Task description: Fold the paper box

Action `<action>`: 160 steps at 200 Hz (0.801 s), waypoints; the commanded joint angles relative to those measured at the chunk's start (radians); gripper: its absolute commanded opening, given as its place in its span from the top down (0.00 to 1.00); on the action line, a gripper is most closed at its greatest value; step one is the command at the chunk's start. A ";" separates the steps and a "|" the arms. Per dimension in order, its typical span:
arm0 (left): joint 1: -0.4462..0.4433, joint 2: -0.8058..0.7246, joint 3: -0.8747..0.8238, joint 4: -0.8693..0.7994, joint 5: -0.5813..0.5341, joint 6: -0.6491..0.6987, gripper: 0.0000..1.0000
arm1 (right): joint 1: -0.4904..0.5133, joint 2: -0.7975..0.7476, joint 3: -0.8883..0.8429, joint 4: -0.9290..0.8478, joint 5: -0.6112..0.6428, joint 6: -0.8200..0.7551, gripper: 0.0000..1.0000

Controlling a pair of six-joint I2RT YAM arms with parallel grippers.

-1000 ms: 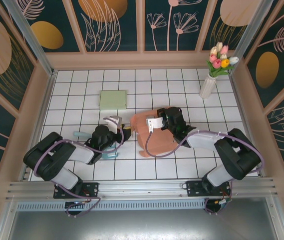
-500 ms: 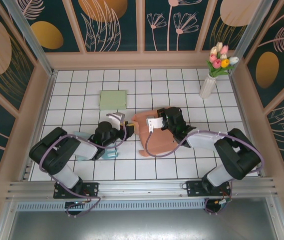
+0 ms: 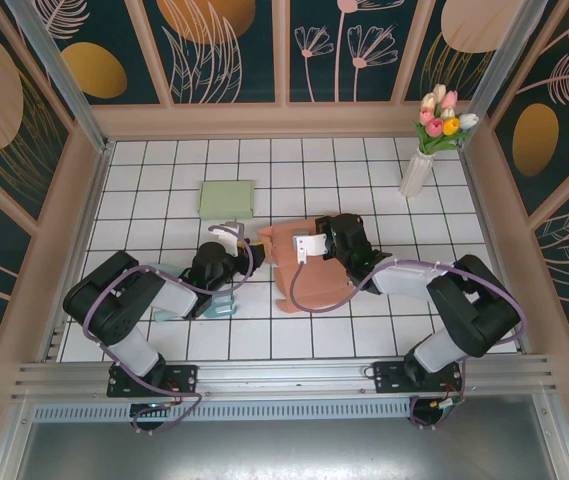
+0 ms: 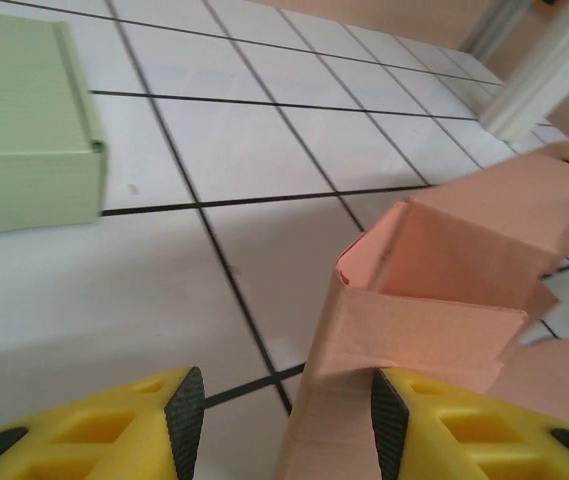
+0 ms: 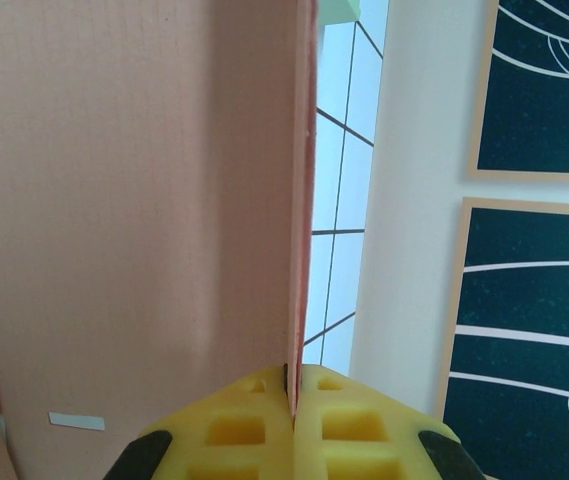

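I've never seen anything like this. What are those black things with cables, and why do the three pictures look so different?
Those are two robot arms, the left arm and the right arm, bolted at the near edge of a white tiled table. The wide picture comes from a camera overhead. The other two come from a camera on each wrist, so you see its yellow fingers up close. On the table are a half-folded pink paper box, a green box and a vase of tulips. The right gripper is pinching a pink panel of the box. The left gripper is open, with a folded flap between its fingers.
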 commanded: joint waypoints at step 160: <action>-0.023 0.011 -0.051 0.146 0.118 -0.044 0.52 | 0.012 0.030 0.011 -0.051 -0.024 0.038 1.00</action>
